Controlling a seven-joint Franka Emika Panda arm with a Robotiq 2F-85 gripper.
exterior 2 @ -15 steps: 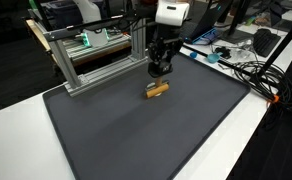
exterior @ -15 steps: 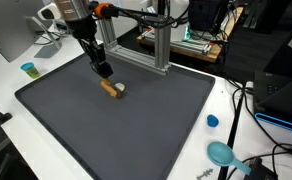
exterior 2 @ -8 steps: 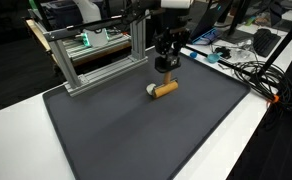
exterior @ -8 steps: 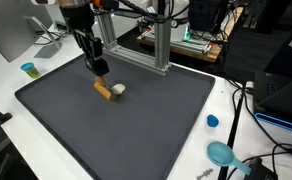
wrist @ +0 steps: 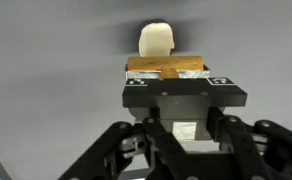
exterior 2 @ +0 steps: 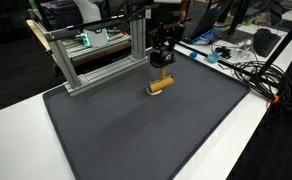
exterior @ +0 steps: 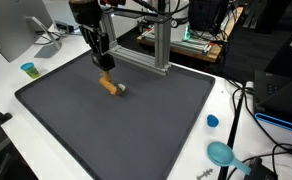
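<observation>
Wooden peg (exterior: 110,85) held in gripper, long axis diagonal, jaws closed on it, separate pale rounded object on the mat just beyond.

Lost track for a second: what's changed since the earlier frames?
The gripper shifted up-picture toward the metal frame, and the wooden peg at its fingertips went with it, apparently held. The mat and small blue cup stayed put.
</observation>
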